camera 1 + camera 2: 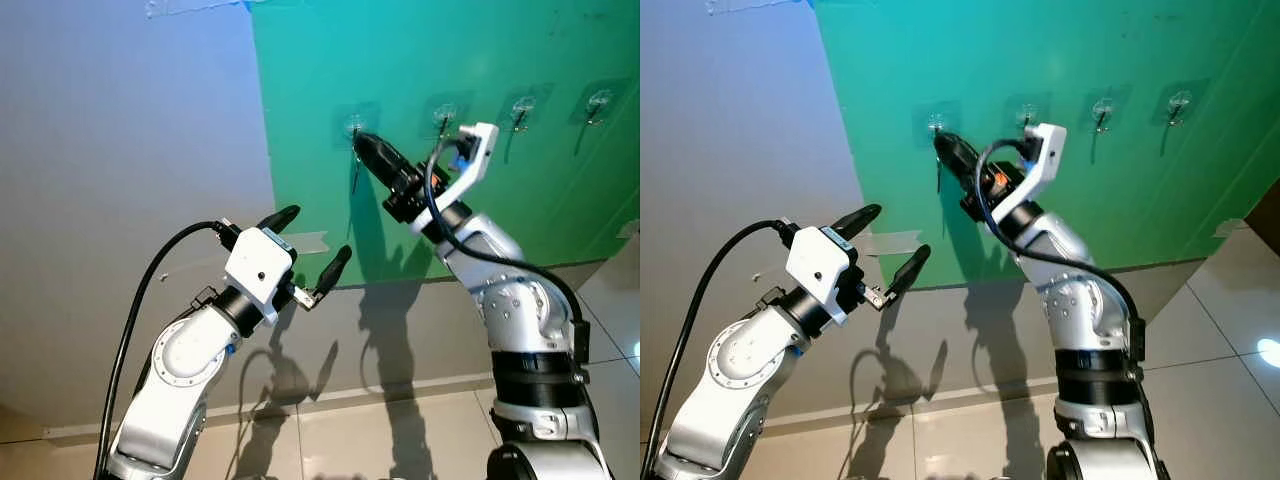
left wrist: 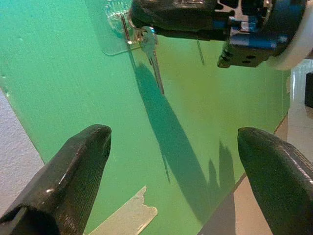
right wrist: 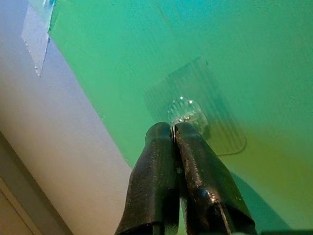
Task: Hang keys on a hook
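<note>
On the green sheet [image 1: 480, 60] fixed to the grey wall [image 1: 120, 150], a row of four clear adhesive hooks runs across the upper part. The right gripper [image 1: 362, 142] reaches up to the leftmost clear plastic hook [image 1: 355, 124], its two black fingers pressed together with their tips right at the hook. In the right wrist view the closed fingers [image 3: 188, 166] pinch a thin metal ring edge between their tips, just below the shiny hook knob on its transparent pad [image 3: 195, 112].

The silver key [image 2: 154, 61] hangs down from beneath those fingers, its blade pointing towards the floor and lying close against the green sheet; in the left wrist view its head sits beside the hook's metal prong, but whether the ring is already over the prong cannot be told. The right arm casts a long dark shadow down the sheet.

The left gripper [image 1: 310, 250] is held lower and to the left, well apart from the hook, with its fingers spread wide and nothing between them. It points towards the lower edge of the green sheet, near a strip of clear tape [image 2: 129, 218] at the sheet's edge. The other three hooks [image 1: 520, 105] stand to the right of the leftmost one. Pale floor tiles [image 1: 400, 440] lie below the wall.
</note>
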Robot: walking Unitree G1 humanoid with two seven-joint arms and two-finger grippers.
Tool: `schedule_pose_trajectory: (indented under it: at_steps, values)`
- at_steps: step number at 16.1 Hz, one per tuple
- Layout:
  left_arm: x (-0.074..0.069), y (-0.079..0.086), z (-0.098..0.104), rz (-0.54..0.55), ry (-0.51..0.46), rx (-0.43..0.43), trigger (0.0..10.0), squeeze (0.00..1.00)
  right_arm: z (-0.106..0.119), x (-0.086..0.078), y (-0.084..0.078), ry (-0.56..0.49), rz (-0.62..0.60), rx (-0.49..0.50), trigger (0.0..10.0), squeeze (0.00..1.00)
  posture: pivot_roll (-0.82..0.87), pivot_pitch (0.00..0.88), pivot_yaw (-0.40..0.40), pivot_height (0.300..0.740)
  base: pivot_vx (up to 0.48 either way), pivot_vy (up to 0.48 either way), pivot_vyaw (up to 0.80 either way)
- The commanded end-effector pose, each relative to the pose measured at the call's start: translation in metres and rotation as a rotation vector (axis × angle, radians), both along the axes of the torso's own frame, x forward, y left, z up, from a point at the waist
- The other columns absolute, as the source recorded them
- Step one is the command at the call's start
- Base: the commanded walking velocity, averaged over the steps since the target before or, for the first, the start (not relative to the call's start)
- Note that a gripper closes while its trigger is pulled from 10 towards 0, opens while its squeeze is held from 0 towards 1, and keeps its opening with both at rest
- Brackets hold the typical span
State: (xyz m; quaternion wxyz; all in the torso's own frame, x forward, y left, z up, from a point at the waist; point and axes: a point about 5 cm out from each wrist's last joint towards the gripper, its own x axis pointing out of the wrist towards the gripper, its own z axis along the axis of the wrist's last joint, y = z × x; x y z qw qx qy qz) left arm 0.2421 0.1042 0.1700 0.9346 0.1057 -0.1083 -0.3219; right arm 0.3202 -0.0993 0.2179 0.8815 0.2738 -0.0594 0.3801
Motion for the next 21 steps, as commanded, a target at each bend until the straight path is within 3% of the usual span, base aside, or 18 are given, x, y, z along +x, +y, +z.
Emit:
schedule_pose_trajectory:
  at_steps: [1,7,14,19,21]
  values:
    - [-0.001,-0.002,0.002,-0.012,-0.009,0.002,10.0,0.00,0.005,0.002,-0.001,-0.010,-0.011,0.016,10.0,0.00,-0.02,0.000,0.029,0.740,0.000,0.000,0.00]
    - [-0.001,-0.002,0.001,-0.010,-0.007,0.002,10.0,0.00,0.000,0.008,-0.001,0.009,-0.035,-0.009,10.0,0.00,-0.02,0.000,0.026,0.740,0.000,0.000,0.00]
    - [-0.001,-0.002,0.000,-0.009,-0.002,0.006,10.0,0.00,-0.012,0.019,-0.008,0.076,-0.152,-0.059,10.0,0.00,-0.02,0.000,0.024,0.740,0.000,0.000,0.00]
    - [-0.001,-0.002,0.000,-0.009,-0.002,0.014,10.0,0.00,-0.028,0.023,-0.010,0.136,-0.236,-0.180,10.0,0.00,-0.02,0.000,0.024,0.740,0.000,0.000,0.00]
    - [-0.001,-0.002,0.000,-0.009,-0.003,0.017,10.0,0.00,-0.028,0.023,-0.010,0.134,-0.242,-0.181,10.0,0.00,-0.02,0.000,0.025,0.740,0.000,0.000,0.00]
